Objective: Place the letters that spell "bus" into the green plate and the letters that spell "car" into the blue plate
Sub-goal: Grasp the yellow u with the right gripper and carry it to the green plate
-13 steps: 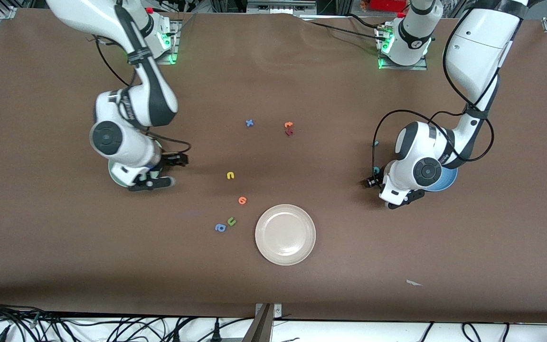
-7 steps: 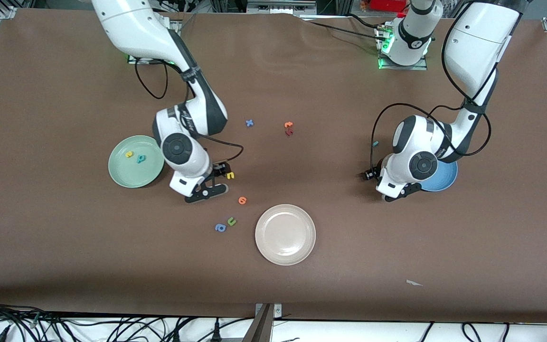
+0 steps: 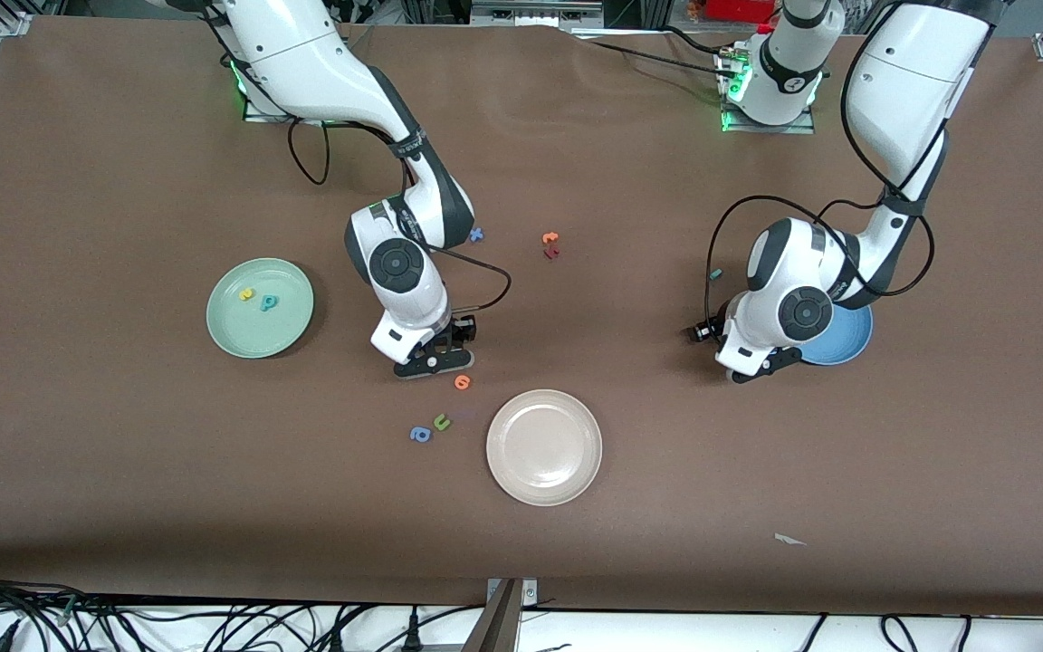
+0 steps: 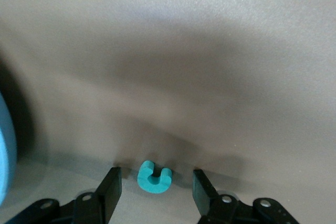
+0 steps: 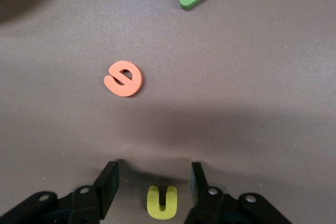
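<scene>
My left gripper (image 4: 156,183) is down at the table beside the blue plate (image 3: 852,337), open, with the cyan "c" (image 4: 154,175) lying between its fingers and touching neither. My right gripper (image 5: 155,182) is also low and open, straddling the yellow "u" (image 5: 161,201) with a gap on each side. The green plate (image 3: 291,321) holds the yellow "s" (image 3: 247,293) and the cyan "b" (image 3: 268,302). The dark-teal "r" (image 3: 715,273) lies on the table close to the left arm. The left arm hides much of the blue plate.
A cream plate (image 3: 544,446) sits nearer the camera than the right gripper. An orange letter (image 3: 462,382), a green "u" (image 3: 441,422) and a blue "a" (image 3: 420,435) lie close by it. A blue "x" (image 3: 476,234) and two reddish letters (image 3: 550,244) lie mid-table.
The right arm swung from over the green plate across to the yellow "u" and came down around it, jaws narrowing. The left gripper barely shifted; its jaws narrowed around the "c".
</scene>
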`<act>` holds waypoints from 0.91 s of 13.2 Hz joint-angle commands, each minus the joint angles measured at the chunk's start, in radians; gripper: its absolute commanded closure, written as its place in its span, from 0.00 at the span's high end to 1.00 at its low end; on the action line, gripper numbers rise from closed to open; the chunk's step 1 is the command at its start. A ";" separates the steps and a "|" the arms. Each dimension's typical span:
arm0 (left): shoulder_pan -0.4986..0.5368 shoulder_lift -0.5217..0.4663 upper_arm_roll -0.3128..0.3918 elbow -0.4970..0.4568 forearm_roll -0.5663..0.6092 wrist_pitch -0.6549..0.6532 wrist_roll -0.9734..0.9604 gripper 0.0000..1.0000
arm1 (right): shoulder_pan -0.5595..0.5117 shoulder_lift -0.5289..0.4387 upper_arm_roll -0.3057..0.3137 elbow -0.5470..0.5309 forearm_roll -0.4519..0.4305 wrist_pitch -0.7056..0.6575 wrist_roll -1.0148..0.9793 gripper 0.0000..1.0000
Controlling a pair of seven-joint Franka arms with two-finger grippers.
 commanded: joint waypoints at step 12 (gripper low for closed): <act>0.034 -0.057 -0.010 -0.038 -0.012 0.018 0.056 0.60 | 0.010 -0.021 -0.002 -0.028 0.013 -0.070 0.007 0.28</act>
